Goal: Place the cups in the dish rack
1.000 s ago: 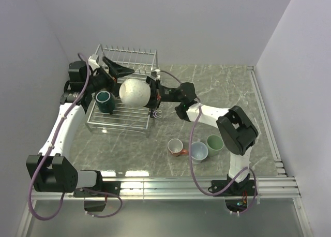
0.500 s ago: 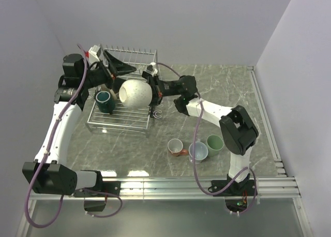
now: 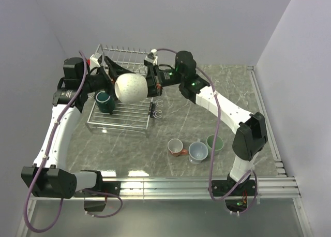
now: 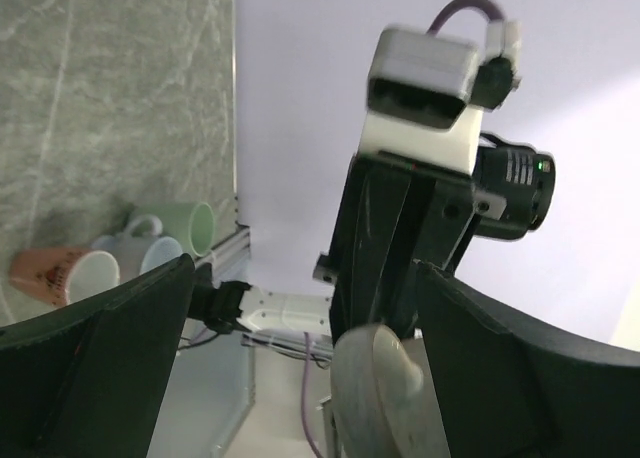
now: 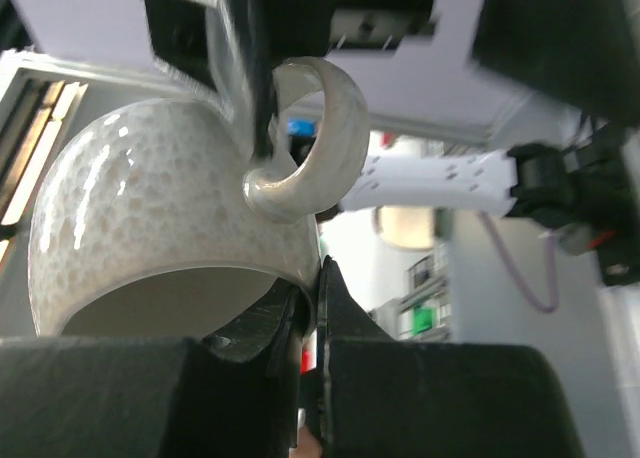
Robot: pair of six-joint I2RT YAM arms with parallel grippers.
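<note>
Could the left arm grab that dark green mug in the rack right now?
Probably, after backing off. The left gripper is open close by the dark green mug, which sits uncovered in the dish rack. But the cream mug, held by the right gripper, hangs between its fingers.

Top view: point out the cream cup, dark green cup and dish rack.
cream cup (image 3: 129, 88), top view, rounded outer wall
dark green cup (image 3: 104, 98), top view, open mouth
dish rack (image 3: 124, 118), top view, bare front wires

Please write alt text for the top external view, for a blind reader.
The right gripper holds the wide cream mug above the dish rack, near the open left gripper. A dark green mug sits in the rack; three mugs stand on the table.
</note>
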